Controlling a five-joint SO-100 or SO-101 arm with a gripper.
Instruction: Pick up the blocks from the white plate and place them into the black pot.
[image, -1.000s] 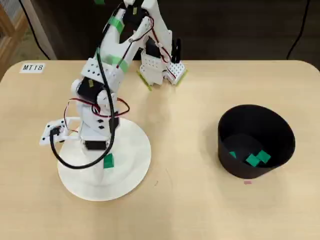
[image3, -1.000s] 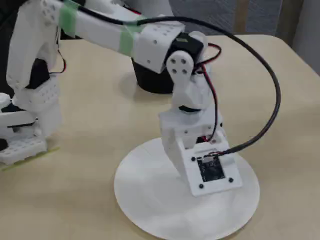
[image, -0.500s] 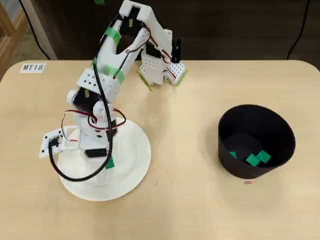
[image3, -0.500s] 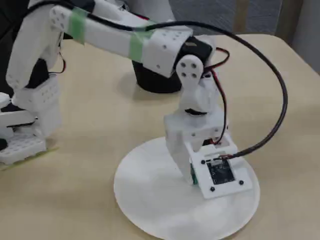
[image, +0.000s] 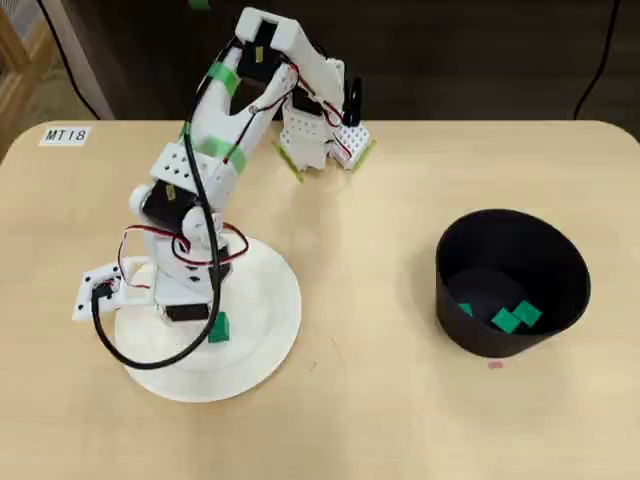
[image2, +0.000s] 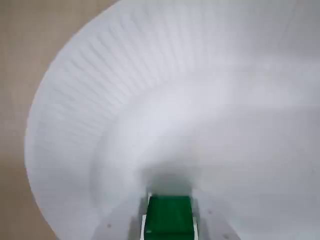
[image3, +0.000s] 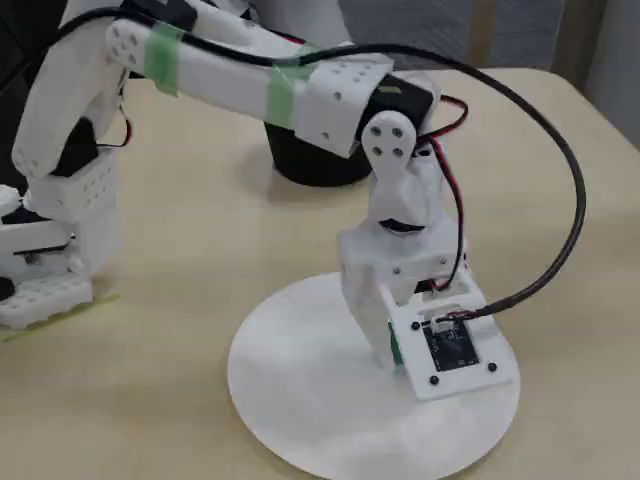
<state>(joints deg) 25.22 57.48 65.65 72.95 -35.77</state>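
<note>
So the last green block (image2: 169, 216) is sat right between the jaws, seen at the bottom of the wrist view with a pale finger either side. It looks pinched by the gripper (image: 213, 330), though whether it's been lifted clear of the white plate (image: 270, 330) can't be told. The black pot (image: 555, 262) is found well off to the side of the jaws, across bare table, with other green blocks already seen inside.

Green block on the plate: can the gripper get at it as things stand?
Likely yes. The gripper is already down over the white plate, and the wrist view shows the green block sitting between its jaws, nothing blocking.
</note>
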